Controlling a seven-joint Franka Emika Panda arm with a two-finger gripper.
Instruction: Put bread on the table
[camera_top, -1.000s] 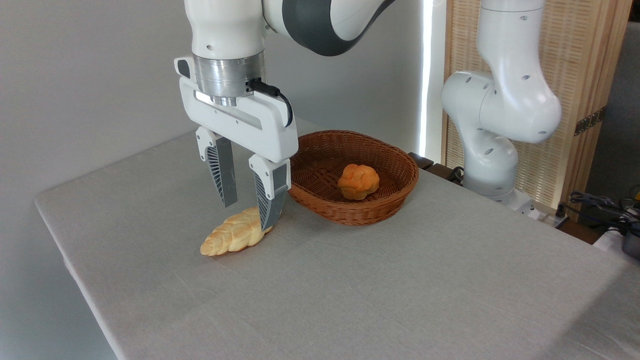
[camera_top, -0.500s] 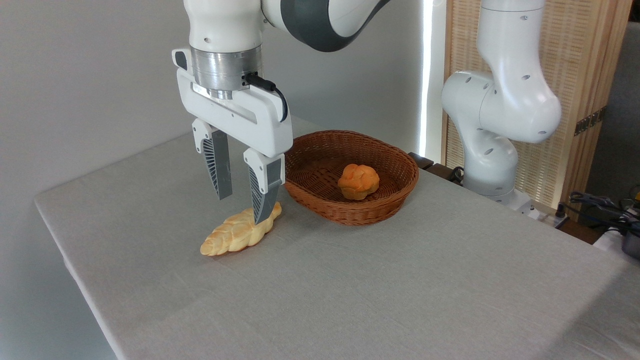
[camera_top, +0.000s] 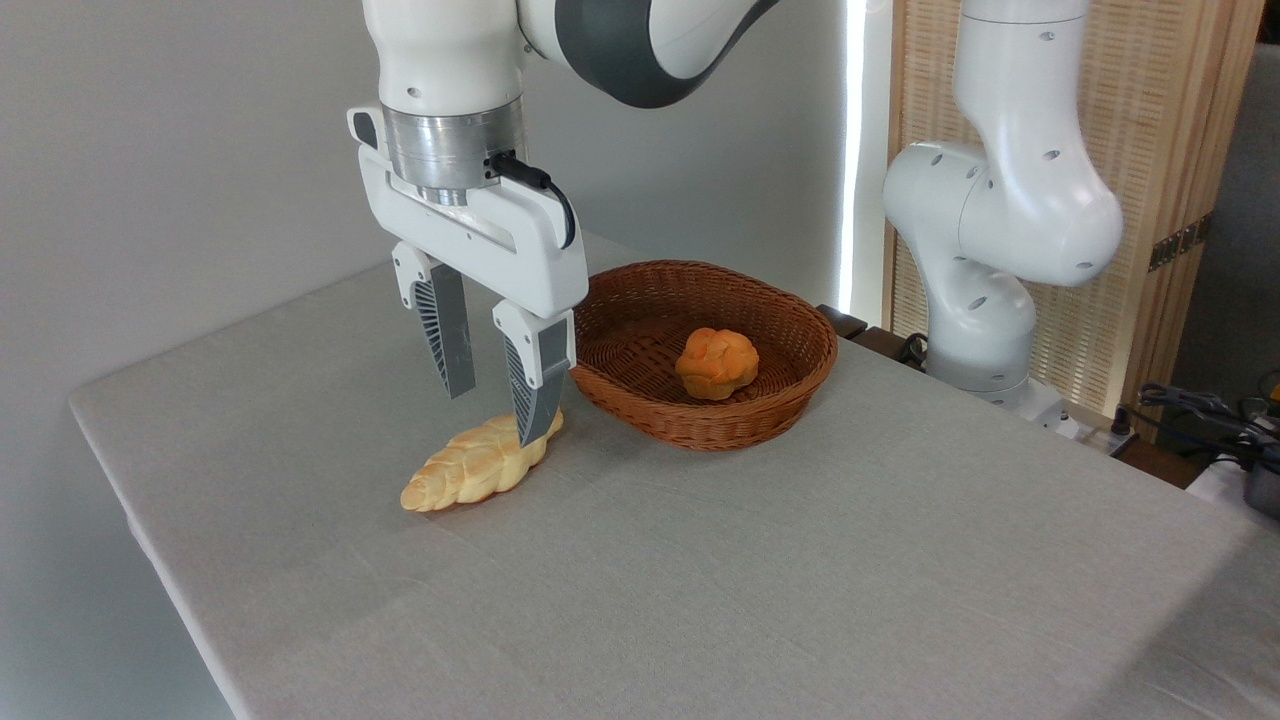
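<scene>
End effector (camera_top: 497, 407) edged right (fingers apart); bread (camera_top: 716, 363) unmoved.

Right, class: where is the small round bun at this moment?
The bun sits inside the wicker basket, right of centre on the table, to the right of the open gripper and the braided loaf.

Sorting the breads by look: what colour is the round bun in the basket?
Orange-brown, with a lumpy cracked top; the bun shows clearly in the fixed camera view.
</scene>
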